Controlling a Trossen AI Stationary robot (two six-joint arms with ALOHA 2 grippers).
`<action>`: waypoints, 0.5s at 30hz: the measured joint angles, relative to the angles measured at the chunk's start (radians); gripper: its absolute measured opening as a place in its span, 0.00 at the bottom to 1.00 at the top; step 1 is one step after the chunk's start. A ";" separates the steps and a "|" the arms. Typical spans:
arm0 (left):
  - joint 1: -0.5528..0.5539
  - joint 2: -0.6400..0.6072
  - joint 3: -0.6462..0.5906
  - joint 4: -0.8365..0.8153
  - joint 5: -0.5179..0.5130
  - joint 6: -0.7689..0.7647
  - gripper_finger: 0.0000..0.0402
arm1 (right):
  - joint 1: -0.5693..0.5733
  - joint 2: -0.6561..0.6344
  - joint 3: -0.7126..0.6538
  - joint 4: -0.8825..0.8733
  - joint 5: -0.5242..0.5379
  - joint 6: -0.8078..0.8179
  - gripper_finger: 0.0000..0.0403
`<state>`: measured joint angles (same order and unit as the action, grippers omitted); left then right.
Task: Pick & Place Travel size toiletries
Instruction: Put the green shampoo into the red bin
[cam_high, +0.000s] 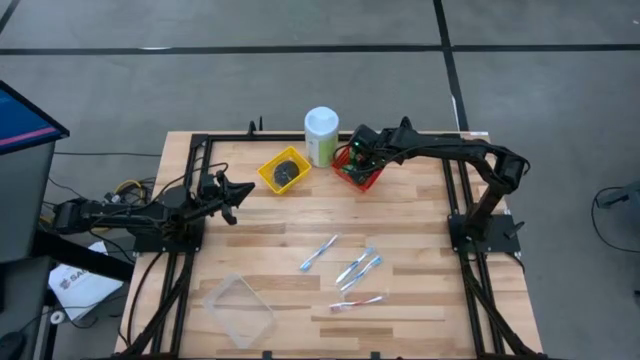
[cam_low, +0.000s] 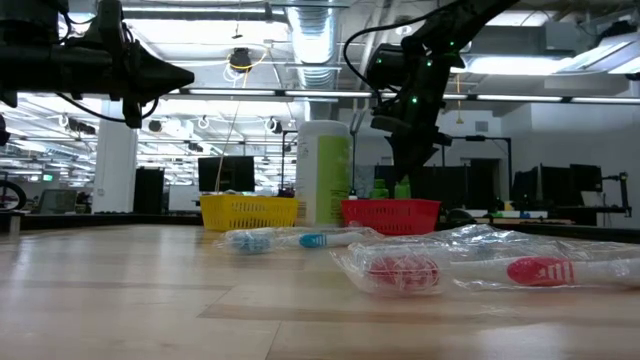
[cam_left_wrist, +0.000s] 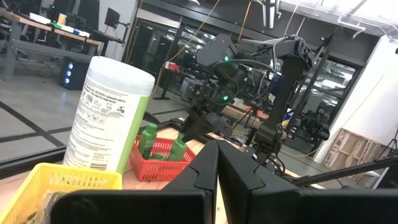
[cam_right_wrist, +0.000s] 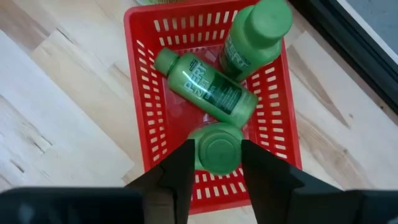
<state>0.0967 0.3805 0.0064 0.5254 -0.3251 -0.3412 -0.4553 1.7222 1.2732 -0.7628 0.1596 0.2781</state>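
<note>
The red basket (cam_right_wrist: 140, 93) stands at the table's far side and holds three small green bottles. One bottle (cam_right_wrist: 208, 87) lies across its floor. A second bottle (cam_right_wrist: 255, 34) leans in the far corner. My right gripper (cam_right_wrist: 217, 163) hangs over the basket, part open around the third bottle (cam_right_wrist: 216, 148). The yellow basket (cam_high: 284, 170) holds a dark round thing. Several toothbrush sticks (cam_high: 352, 266) lie flat on the wood in clear wrappers. My left gripper (cam_high: 238, 192) waits shut above the table's left side, touching nothing. My right gripper straddles the upright bottle at its round cap end (cam_right_wrist: 205, 144), one finger on each side. The fingers (cam_right_wrist: 181, 174) come from above, pointing down. The bottle stands upright inside the red basket; the bottle itself hides whether its base rests on the basket floor.
The tall pale-green canister with a white cap (cam_high: 321, 135) stands between the two baskets, close to my right gripper. A clear plastic tray (cam_high: 240, 310) lies near the table's near-left corner. The black frame rails (cam_high: 455, 200) run along both sides.
</note>
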 joint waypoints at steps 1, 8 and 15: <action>0.000 0.000 0.000 0.000 0.000 0.000 0.02 | 0.000 0.000 0.000 0.000 0.000 0.000 0.31; 0.000 0.000 0.000 0.000 0.000 0.000 0.02 | 0.003 0.000 0.000 -0.002 0.000 -0.016 0.30; 0.000 0.000 0.000 0.000 0.000 0.000 0.02 | 0.003 -0.003 0.004 -0.009 0.000 -0.059 0.40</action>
<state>0.0967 0.3805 0.0065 0.5253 -0.3252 -0.3412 -0.4519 1.7188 1.2774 -0.7714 0.1592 0.2195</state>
